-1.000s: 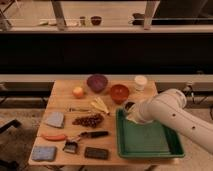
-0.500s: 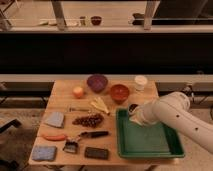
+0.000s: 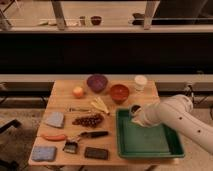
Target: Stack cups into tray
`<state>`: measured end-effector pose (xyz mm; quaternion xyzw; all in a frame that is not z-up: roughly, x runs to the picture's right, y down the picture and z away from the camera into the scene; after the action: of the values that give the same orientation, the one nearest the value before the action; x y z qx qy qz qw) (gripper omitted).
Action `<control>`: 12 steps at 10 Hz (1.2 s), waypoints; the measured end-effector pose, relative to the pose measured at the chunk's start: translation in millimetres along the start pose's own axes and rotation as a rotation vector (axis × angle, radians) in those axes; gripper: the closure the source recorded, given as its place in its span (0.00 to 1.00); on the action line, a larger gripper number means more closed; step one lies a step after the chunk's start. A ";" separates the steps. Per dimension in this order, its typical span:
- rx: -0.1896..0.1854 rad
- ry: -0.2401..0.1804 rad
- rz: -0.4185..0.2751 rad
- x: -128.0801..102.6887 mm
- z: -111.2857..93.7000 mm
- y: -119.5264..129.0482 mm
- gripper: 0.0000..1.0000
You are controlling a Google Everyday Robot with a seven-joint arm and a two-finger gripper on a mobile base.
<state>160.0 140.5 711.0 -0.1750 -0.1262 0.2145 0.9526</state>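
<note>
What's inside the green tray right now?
The tray shows only bare green floor. The hand sits at its far left corner; the arm covers the far right part, so anything under them is hidden.

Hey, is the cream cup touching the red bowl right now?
Apart. The camera view shows bare table between the cream cup and the red bowl. The pincer is over the green tray's far left corner.

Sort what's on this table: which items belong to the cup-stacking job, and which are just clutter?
Job: cream-white cup, green tray, gripper over the tray's far end.
Lying about: purple bowl, red-orange bowl, grapes, blue sponge.
</note>
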 end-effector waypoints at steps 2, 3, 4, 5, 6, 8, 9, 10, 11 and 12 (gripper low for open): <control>-0.011 0.005 0.007 9.3 5.4 4.2 0.93; -0.010 0.006 0.009 16.5 9.7 6.6 0.90; -0.008 0.006 0.012 18.5 9.2 6.9 0.89; -0.009 0.005 0.011 18.5 8.6 7.2 0.88; -0.004 0.003 0.011 18.3 6.1 5.6 0.83; -0.002 0.004 0.014 18.5 1.6 4.2 0.80; -0.003 0.003 0.016 22.0 4.7 6.6 0.81; 0.000 0.002 0.018 27.9 9.9 8.6 0.78; 0.000 -0.001 0.019 30.4 13.8 9.7 0.73; 0.001 -0.004 0.017 30.5 14.3 9.2 0.64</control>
<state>178.8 166.0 725.4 -0.1755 -0.1263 0.2230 0.9506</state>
